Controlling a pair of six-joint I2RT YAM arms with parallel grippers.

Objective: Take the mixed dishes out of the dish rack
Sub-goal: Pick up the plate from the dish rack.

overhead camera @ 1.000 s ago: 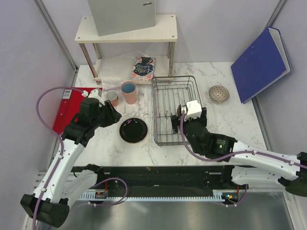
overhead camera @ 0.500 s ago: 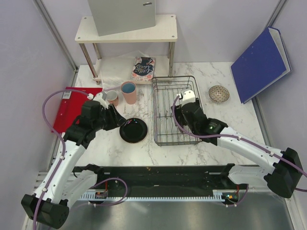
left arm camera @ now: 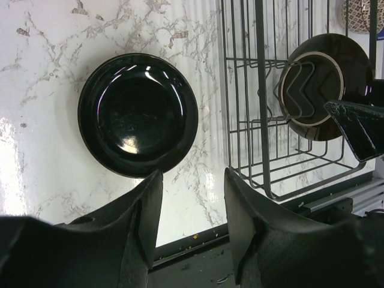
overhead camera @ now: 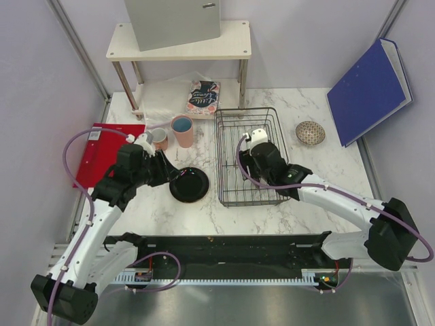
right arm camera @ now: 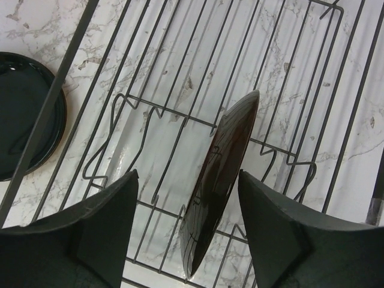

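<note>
The dish rack (overhead camera: 221,157) is a dark wire basket at mid-table. One dark plate (right arm camera: 223,174) stands on edge in its slots, also seen face-on in the left wrist view (left arm camera: 324,84). My right gripper (overhead camera: 255,157) hangs over it, open (right arm camera: 187,175), with the plate between the fingers and untouched. A black plate (overhead camera: 189,184) lies flat on the table left of the rack. Just beside its left edge my left gripper (overhead camera: 168,174) stands open and empty (left arm camera: 191,198). A tall pink cup (overhead camera: 182,131), a small pink mug (overhead camera: 158,138) and a speckled bowl (overhead camera: 310,132) stand on the table.
A white two-tier shelf (overhead camera: 178,42) stands at the back with a patterned book (overhead camera: 203,98) under it. A red folder (overhead camera: 95,153) lies at the left. A blue binder (overhead camera: 370,92) leans at the right wall.
My right gripper has moved farther into the rack, over the standing plate, and its jaws have narrowed somewhat. The left gripper has shifted slightly right toward the black plate.
</note>
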